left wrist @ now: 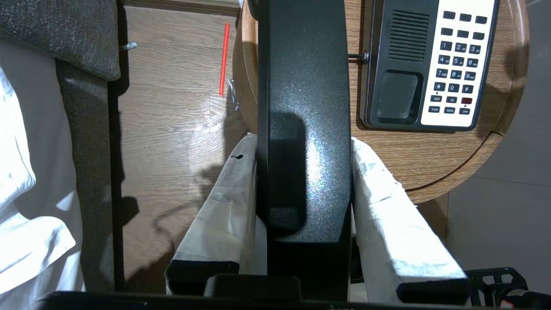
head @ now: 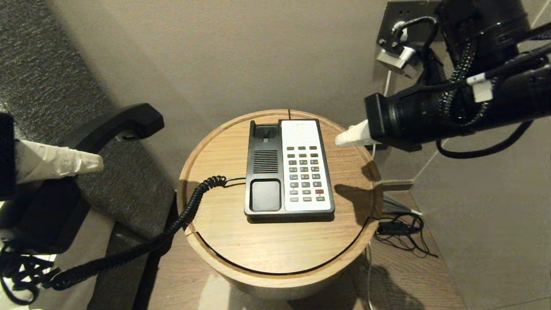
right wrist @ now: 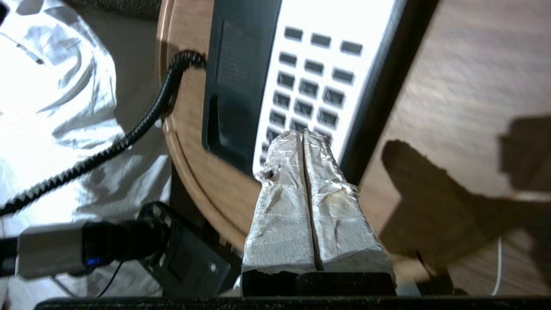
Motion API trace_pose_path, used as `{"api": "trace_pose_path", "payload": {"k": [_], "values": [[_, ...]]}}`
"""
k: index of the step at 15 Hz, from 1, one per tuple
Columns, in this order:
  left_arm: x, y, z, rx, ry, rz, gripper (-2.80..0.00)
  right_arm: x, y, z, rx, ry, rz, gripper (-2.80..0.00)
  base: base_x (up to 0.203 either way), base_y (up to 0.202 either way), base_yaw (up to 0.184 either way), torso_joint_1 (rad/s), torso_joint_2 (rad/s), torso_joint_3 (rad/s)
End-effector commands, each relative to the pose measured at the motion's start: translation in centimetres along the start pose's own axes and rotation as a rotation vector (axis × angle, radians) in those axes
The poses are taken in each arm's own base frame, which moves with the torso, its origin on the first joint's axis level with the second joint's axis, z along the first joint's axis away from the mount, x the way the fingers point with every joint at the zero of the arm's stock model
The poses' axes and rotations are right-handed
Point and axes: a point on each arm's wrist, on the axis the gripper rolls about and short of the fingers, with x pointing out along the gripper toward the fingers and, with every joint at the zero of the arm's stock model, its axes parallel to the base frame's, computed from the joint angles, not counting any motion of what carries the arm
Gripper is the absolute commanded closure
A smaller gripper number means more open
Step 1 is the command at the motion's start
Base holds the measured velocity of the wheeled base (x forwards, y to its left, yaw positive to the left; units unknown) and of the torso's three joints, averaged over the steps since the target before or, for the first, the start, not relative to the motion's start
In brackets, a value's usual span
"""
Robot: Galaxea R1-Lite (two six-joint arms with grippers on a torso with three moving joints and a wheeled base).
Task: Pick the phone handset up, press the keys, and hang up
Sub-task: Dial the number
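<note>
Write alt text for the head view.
The left gripper holds the phone handset off to the left of a round wooden table. The right gripper, shut, hovers beside the phone base.

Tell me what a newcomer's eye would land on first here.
The black-and-white phone base sits in the middle of the round wooden table, its cradle empty. The left gripper holds the phone handset off to the left, its coiled cord trailing down. The right gripper, shut, hovers beside the phone base.
</note>
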Motion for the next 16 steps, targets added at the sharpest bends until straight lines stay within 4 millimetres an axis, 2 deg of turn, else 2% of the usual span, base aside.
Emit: {"api": "trace_pose_path", "payload": {"k": [1, 6, 16], "values": [[-0.5, 0.4, -0.1, -0.009, -0.009, -0.001, 0.0, 3.8, 0.5, 0.6, -0.005, 0.033, -0.003, 0.0, 0.0, 0.0, 0.0, 0.0, 0.0, 0.0], [-0.7, 1.0, -0.5, -0.01, -0.004, 0.001, 0.0, 7.7, 2.2, 0.1, -0.036, 0.07, 0.005, 0.0, 0.0, 0.0, 0.0, 0.0, 0.0, 0.0], [-0.4, 0.8, -0.6, -0.004, 0.013, 0.003, 0.0, 8.4, 2.1, -0.1, -0.028, 0.076, -0.047, 0.0, 0.0, 0.0, 0.0, 0.0, 0.0, 0.0]]}}
